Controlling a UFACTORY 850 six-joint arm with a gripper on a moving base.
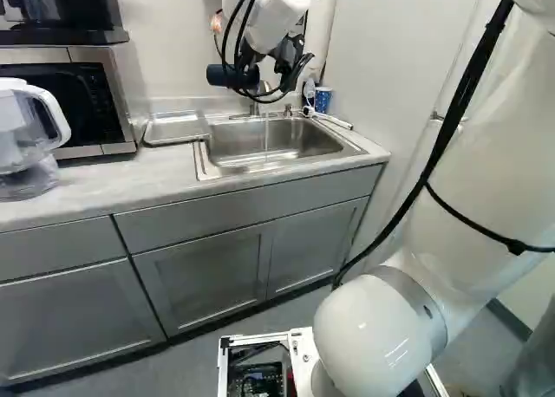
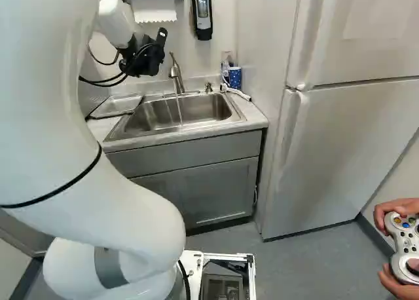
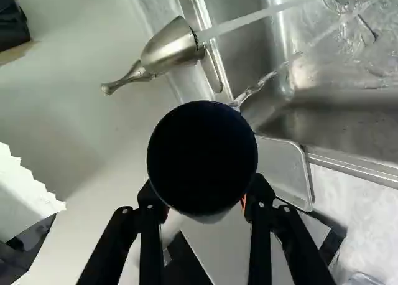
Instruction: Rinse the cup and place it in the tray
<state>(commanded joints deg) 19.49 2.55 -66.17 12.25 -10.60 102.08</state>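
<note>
While in one tool (image 1: 247, 71), one cup (image 3: 202, 157).

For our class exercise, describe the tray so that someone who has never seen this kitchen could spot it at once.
Find the microwave on the pale counter, then look between it and the steel sink. The tray lies there, a flat, silvery rectangle with rounded corners and a low rim. Unlike the deep sink beside it, it is shallow.

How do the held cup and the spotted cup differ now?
The held cup is plain and dark; the spotted cup is blue with white spots. The held cup lies sideways in the gripper, in the air; the spotted cup stands upright by the sink. Neither is in the tray.
</note>
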